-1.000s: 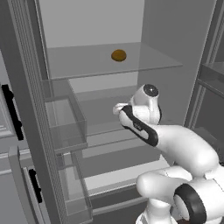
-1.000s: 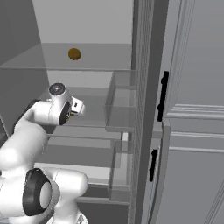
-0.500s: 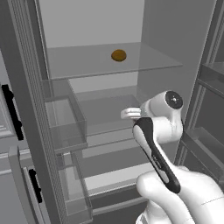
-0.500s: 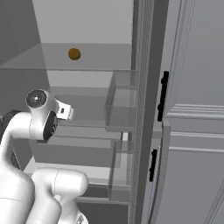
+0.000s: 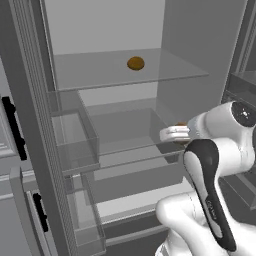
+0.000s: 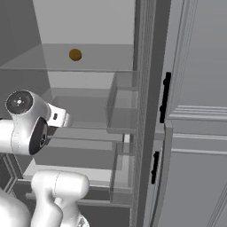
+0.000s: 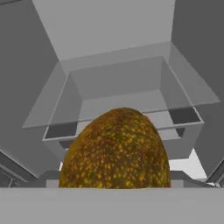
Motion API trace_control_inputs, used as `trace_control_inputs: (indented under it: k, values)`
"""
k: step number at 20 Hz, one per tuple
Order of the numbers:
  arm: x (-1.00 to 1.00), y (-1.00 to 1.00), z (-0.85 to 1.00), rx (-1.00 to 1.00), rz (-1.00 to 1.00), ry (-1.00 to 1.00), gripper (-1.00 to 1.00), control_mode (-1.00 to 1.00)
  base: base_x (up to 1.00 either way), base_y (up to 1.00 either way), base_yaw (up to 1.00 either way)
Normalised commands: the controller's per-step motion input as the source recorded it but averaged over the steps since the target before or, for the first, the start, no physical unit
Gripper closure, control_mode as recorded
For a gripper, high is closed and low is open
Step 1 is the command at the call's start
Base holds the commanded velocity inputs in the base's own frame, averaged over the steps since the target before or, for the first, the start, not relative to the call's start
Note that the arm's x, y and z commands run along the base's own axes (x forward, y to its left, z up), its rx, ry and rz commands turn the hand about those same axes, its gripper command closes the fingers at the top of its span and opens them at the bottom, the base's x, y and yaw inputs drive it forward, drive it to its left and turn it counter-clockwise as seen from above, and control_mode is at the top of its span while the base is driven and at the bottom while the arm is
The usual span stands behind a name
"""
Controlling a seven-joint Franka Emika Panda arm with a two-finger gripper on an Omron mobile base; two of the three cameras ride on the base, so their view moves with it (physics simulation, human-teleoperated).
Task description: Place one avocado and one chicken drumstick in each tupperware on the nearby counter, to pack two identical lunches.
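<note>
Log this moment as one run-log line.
place: open fridge | gripper: holds avocado, at the middle shelf | second avocado: on upper glass shelf | tupperware: none in view

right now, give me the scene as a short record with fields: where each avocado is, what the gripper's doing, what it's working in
place: open fridge, clear glass shelves
avocado on shelf: one avocado lies alone on the upper shelf, towards the back
avocado at hand: second avocado close in front of the hand camera, between the fingers
gripper: gripper at the middle shelf level, shut on the second avocado
door bins: clear bins on the left door
</note>
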Motion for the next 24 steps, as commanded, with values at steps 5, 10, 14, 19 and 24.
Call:
trace_control_inputs:
  k: [5, 10, 14, 19, 24]
  values:
    - [-1.00, -0.31, 0.02, 0.00, 0.00, 0.00, 1.00, -1.00, 0.00, 0.00, 0.00]
    - [-0.60, -0.02, -0.09, -0.01, 0.00, 0.00, 1.00, 1.00, -0.35, 0.00, 0.00]
    - [0.00, 0.00, 0.00, 0.00, 0.00, 0.00, 1.00, 1.00, -1.00, 0.10, 0.04]
    - [0.00, 0.00, 0.00, 0.00, 0.00, 0.00, 1.00, 1.00, -0.97, 0.53, 0.20]
    - [0.00, 0.00, 0.00, 0.00, 0.00, 0.00, 1.00, 1.00, -0.25, 0.87, 0.43]
